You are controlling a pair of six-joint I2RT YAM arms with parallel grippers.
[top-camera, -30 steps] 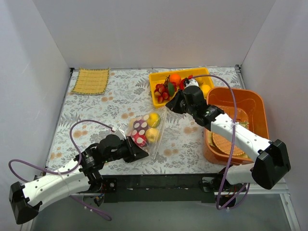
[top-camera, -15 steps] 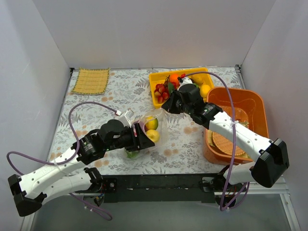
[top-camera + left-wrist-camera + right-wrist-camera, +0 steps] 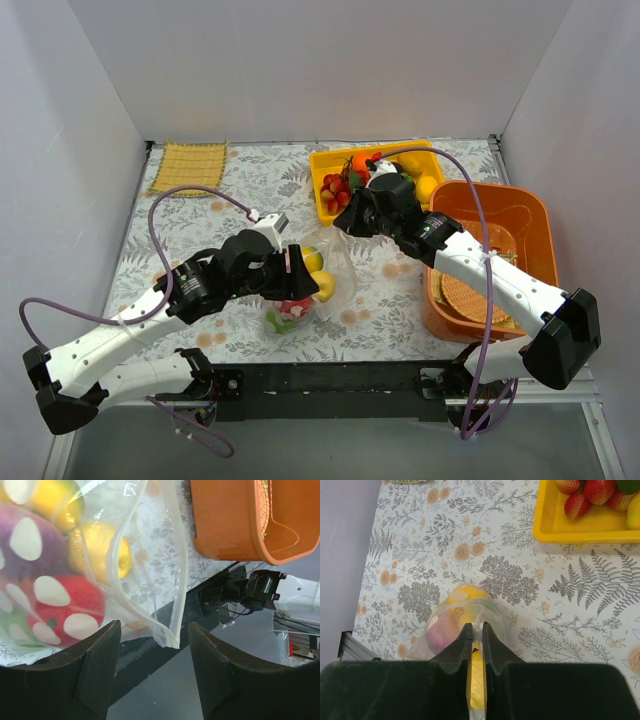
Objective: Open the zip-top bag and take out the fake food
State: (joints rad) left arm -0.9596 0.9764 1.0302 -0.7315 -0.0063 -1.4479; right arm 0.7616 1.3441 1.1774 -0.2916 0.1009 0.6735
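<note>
From above, you see the zip-top bag (image 3: 338, 272) hanging crumpled over the front middle of the worktop (image 3: 200, 215), with the fake food (image 3: 288, 314) bunched low inside. Your left wrist view shows the left fingers (image 3: 90, 675) wide apart and gripping nothing, with the bag's loose corner dangling between them beside yellow, purple and red pieces. Your right wrist view shows the right fingers (image 3: 456, 652) pinched tight on the bag's top edge.

White arm links (image 3: 110, 345), black joints (image 3: 190, 292) and fingers (image 3: 95, 670), looping purple cables (image 3: 190, 192).
</note>
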